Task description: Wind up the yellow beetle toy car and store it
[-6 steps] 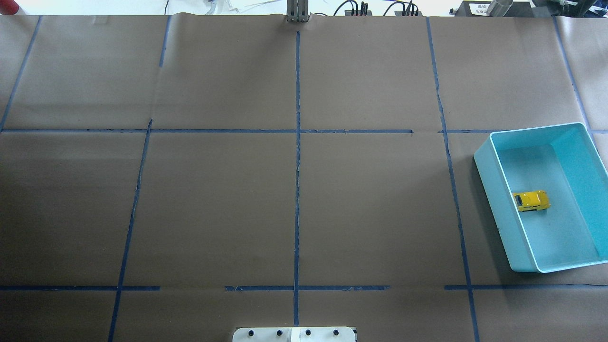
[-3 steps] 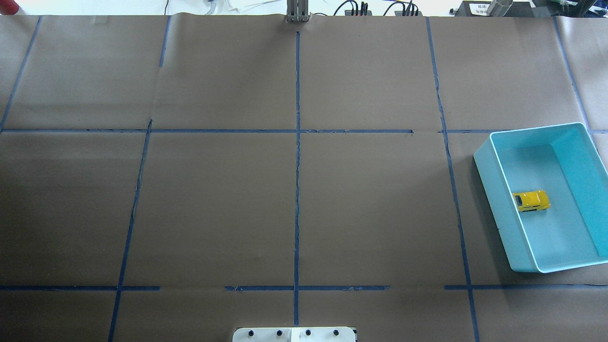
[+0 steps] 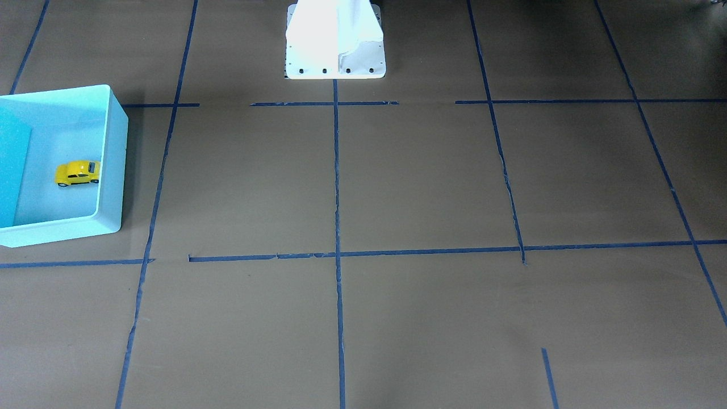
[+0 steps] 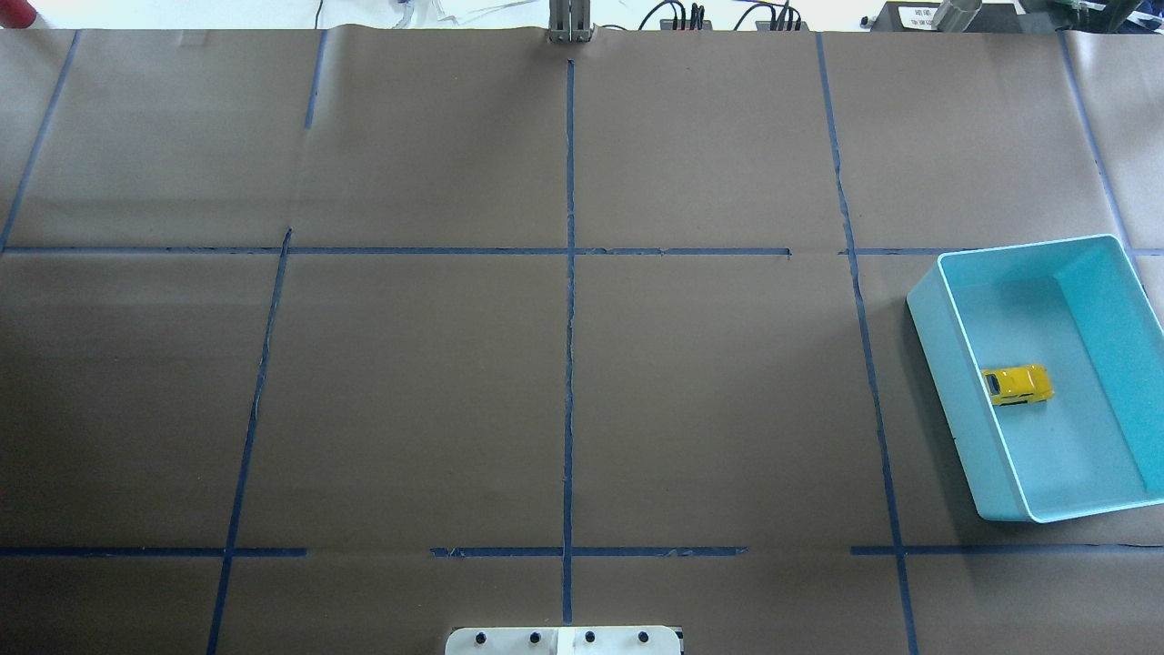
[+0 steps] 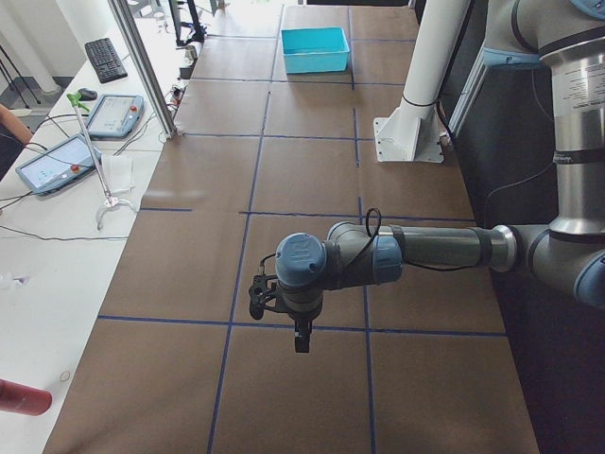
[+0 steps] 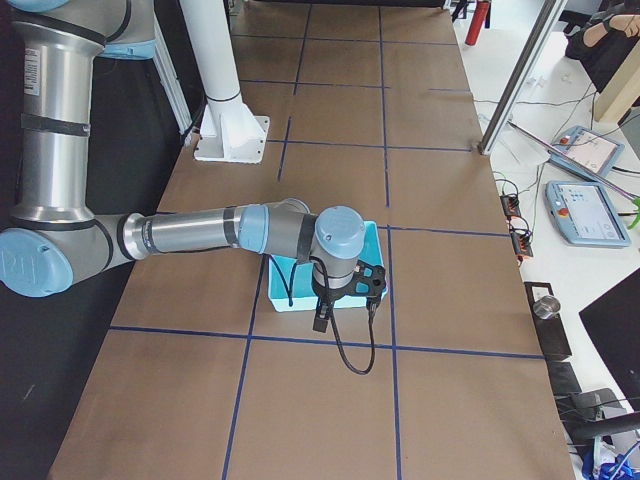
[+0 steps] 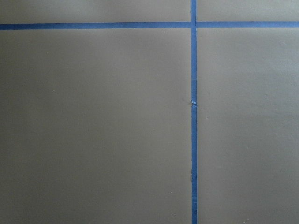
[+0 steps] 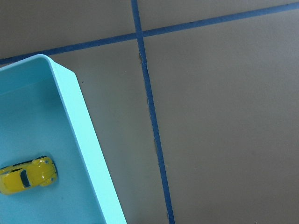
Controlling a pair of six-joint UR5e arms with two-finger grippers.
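In the front-facing view you are seeing neither gripper. The yellow beetle toy car [image 3: 78, 173] is sitting on its wheels on the floor of the light blue bin [image 3: 111, 162], close to one long wall.

The overhead view is showing the same: the car [image 4: 1017, 384] is lying inside the bin [image 4: 946, 368], with no arm over the table.

From the table's left end, the left gripper [image 5: 301, 337] is hanging above the brown paper, and the bin [image 5: 315, 49] is lying far beyond it, well apart. Whether its jaws are parted or closed, I cannot tell.

From the right end, the right gripper [image 6: 321, 322] is hovering over the near edge of the bin [image 6: 290, 300]. The wrist is hiding the car, and I cannot tell how these jaws stand either.

The left wrist camera is showing only paper and blue tape [image 7: 193, 112], so nothing of the task is lying under that gripper.

The right wrist camera is looking down on the bin wall [image 8: 86, 149], with the car [image 8: 28, 175] below and off to one side, just inside it.

I am judging that the car is either stored already or waiting to be fetched (nothing is showing whether it is wound). If winding is pending, you are needing the right gripper to shift over the wall, come down, and close across the car's narrow sides.
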